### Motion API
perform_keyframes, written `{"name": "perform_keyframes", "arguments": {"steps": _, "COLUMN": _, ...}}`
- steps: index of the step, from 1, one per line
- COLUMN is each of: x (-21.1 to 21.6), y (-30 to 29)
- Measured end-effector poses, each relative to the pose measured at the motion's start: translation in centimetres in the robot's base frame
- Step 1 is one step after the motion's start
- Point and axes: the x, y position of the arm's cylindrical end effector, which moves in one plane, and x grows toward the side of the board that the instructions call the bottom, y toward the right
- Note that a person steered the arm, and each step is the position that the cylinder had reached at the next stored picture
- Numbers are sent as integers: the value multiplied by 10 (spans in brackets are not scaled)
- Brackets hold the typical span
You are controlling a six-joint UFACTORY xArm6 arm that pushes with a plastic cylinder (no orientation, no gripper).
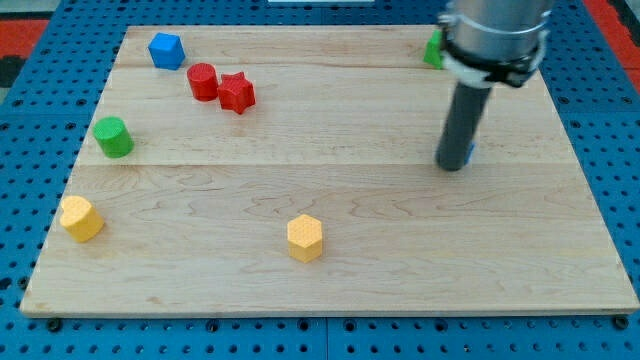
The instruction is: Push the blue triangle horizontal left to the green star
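My tip rests on the board at the view's right. A sliver of a blue block, the blue triangle, shows just behind the rod on its right side; most of it is hidden, so its shape cannot be made out. A green block, the green star, sits at the top right, partly hidden by the arm. The blue block lies below it, slightly to its right.
A blue cube sits at the top left. A red cylinder and a red star touch to its right. A green cylinder and yellow heart are at the left. A yellow hexagon sits bottom centre.
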Motion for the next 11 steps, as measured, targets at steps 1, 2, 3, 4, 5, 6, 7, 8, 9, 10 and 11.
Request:
{"name": "perform_keyframes", "arguments": {"steps": 1, "x": -42, "y": 23}}
{"name": "perform_keyframes", "arguments": {"steps": 2, "x": -66, "y": 21}}
{"name": "perform_keyframes", "arguments": {"steps": 3, "x": -66, "y": 72}}
{"name": "perform_keyframes", "arguments": {"steps": 4, "x": -81, "y": 24}}
{"name": "perform_keyframes", "arguments": {"steps": 5, "x": -104, "y": -31}}
{"name": "perform_keyframes", "arguments": {"steps": 6, "x": -107, "y": -26}}
{"name": "perform_keyframes", "arguments": {"steps": 7, "x": -119, "y": 3}}
{"name": "perform_keyframes", "arguments": {"steps": 8, "x": -142, "y": -60}}
{"name": "perform_keyframes", "arguments": {"steps": 9, "x": -157, "y": -139}}
{"name": "perform_keyframes", "arguments": {"steps": 10, "x": -158, "y": -139}}
{"name": "perform_keyframes", "arguments": {"steps": 11, "x": -155, "y": -70}}
